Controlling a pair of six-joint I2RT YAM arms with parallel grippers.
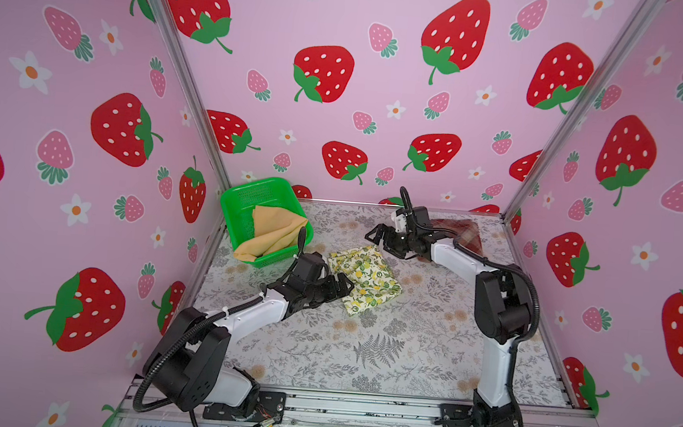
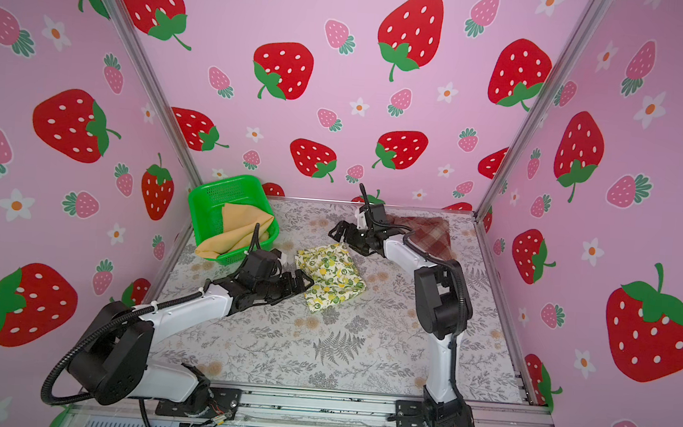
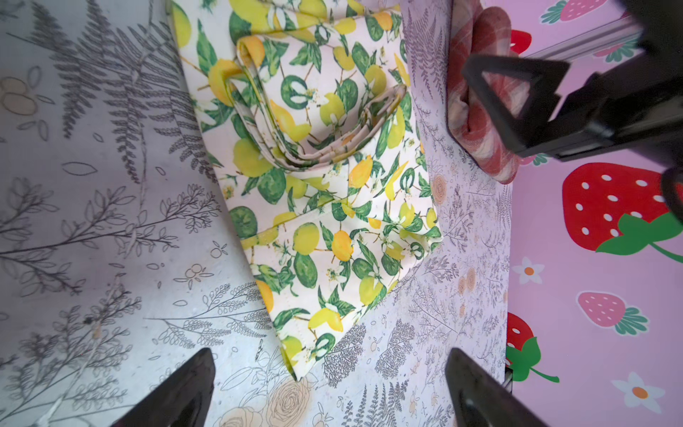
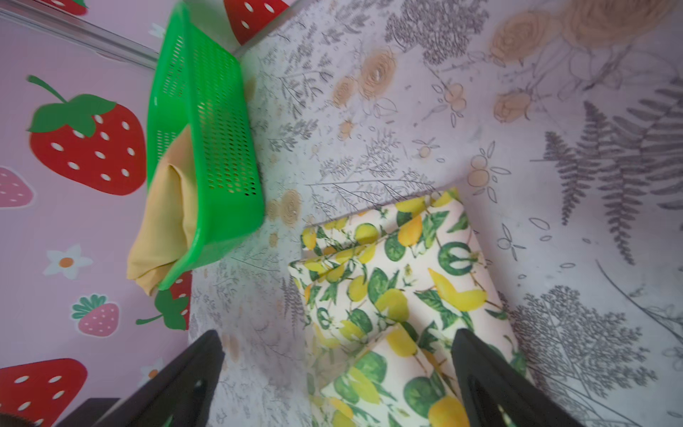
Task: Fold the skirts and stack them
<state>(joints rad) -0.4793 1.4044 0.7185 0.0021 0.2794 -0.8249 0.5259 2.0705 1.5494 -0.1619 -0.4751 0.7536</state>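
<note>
The lemon skirt lies mid-bench, folded into a small squarish packet w/ a loose rolled layer on top. The left pincer sits low at its near-left edge, jaws spread wide, nothing in them. The right pincer hovers just past the far corner, also wide open & empty. So I'd say folding of this one is about done and stacking comes up next. The plaid skirt lies folded in the far right corner of the bench. The mustard skirt is in the green basket, one end spilling over the rim, unfolded by the look of it.

Next move prob. calls for a grip through all layers of the lemon packet, else that top roll may slide off en route to the plaid.

Hard to tell: whether the left pincer touches the cloth. The right arm covers much of the plaid in a top view, and the left wrist view shows only one end of it. How much mustard cloth sits down in the basket, can't see.
</note>
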